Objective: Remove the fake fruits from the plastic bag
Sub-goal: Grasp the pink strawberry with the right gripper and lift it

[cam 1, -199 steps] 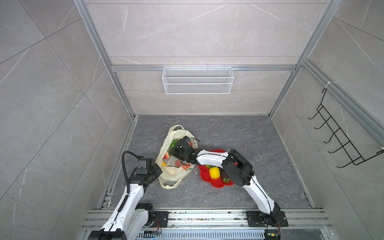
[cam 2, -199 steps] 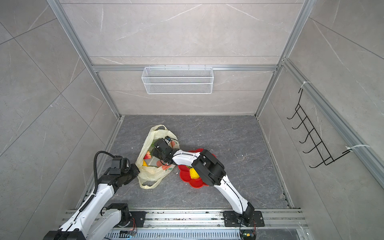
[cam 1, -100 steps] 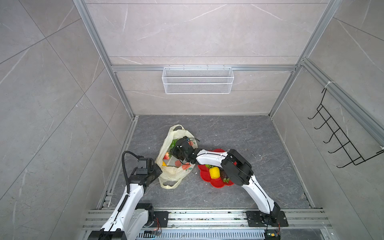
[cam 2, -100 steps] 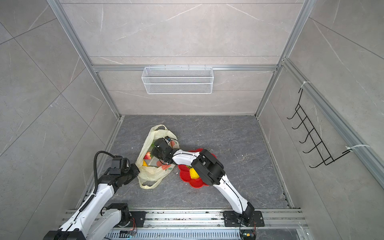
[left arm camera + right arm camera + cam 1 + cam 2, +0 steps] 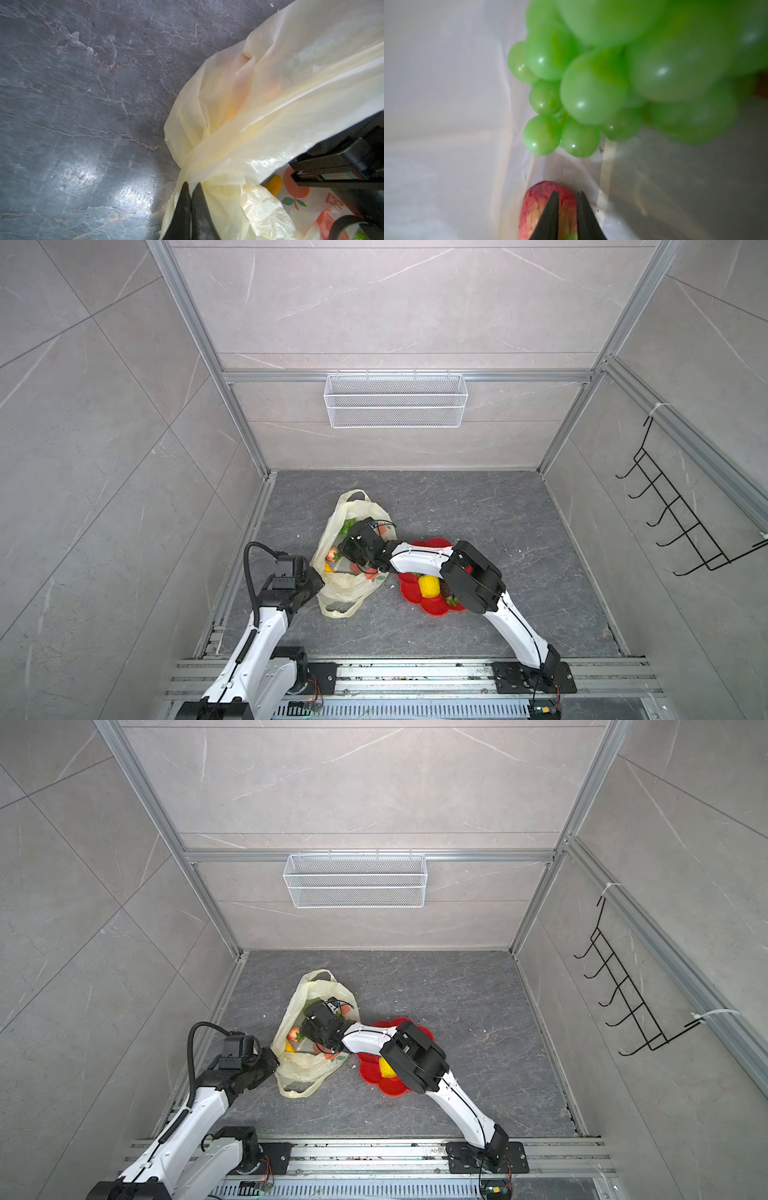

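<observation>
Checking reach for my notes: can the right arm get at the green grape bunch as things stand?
Probably yes: the right gripper is inside the plastic bag, held by the left gripper, and the grape bunch lies uncovered just ahead of it.

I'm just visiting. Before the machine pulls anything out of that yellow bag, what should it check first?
1. Left tool pinching the plastic bag: ok.
2. Right tool inside the bag, over the red fruit: ok.
3. Red fruit actually gripped: cannot tell.
4. Green grape bunch apart from the right tool's tips: ok.
5. Red plate has bare space left: ok.
</observation>
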`<state>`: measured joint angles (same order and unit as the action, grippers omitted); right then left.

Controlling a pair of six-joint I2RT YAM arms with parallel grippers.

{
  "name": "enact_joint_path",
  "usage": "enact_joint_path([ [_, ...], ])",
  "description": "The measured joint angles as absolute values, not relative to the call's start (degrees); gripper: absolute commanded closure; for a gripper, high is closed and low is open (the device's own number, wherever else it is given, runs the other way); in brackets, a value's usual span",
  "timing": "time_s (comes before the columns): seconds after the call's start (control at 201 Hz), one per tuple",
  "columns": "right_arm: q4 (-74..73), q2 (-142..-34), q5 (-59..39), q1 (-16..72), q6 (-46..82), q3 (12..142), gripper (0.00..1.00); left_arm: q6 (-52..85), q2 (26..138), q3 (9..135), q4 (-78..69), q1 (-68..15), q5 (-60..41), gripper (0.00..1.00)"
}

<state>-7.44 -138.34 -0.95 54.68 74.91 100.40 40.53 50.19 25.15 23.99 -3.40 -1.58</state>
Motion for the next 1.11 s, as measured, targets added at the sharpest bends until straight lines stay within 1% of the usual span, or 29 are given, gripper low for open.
enact_joint_path([
  [0.075,-7.14,-138.34,-0.67,54.76,75.22,100.4,0.87,40.53,50.19,25.15,23.99,-3.4,-1.58,1.0],
  [0.105,-7.07,-138.34,-0.58,54.76,75.26,100.4,0.87,40.53,50.19,25.15,23.99,-3.4,-1.58,1.0],
  [0.144,-6.96,-138.34,-0.4,54.74,75.31,100.4,0.83,40.53,50.19,25.15,23.99,-3.4,-1.58,1.0],
  [0.249,-6.66,-138.15,0.23,54.74,75.11,100.12,0.68,40.53,50.19,25.15,24.01,-3.4,-1.58,1.0],
  [0.304,-6.33,-137.36,0.45,54.74,73.67,99.04,0.57,40.53,50.19,25.15,24.01,-3.4,-1.58,1.0],
  [0.378,-6.02,-135.94,0.56,54.74,71.22,97.56,0.45,40.53,50.15,25.15,24.1,-3.4,-1.43,1.0],
  [0.483,-5.69,-134.54,-0.05,54.76,65.87,97.45,0.35,41.23,49.21,25.04,24.47,-3.4,-0.23,1.0],
  [0.588,-4.23,-133.8,-0.47,54.78,60.18,98.43,0.3,42.04,48.62,24.95,24.47,-3.4,0.8,1.0],
  [0.722,-2.04,-133.8,-1.37,54.81,55.75,100.09,0.3,42.28,50.78,24.95,24.49,-3.4,1.37,1.0],
  [0.916,0.16,-135.22,-2.83,55.44,52.73,104.03,0.27,43.0,50.85,24.95,24.53,-3.38,1.74,1.0],
  [1.11,4.62,-139.33,-3.03,57.08,50.96,110.06,0.27,43.79,50.83,24.95,25.36,-2.81,2.74,1.0],
])
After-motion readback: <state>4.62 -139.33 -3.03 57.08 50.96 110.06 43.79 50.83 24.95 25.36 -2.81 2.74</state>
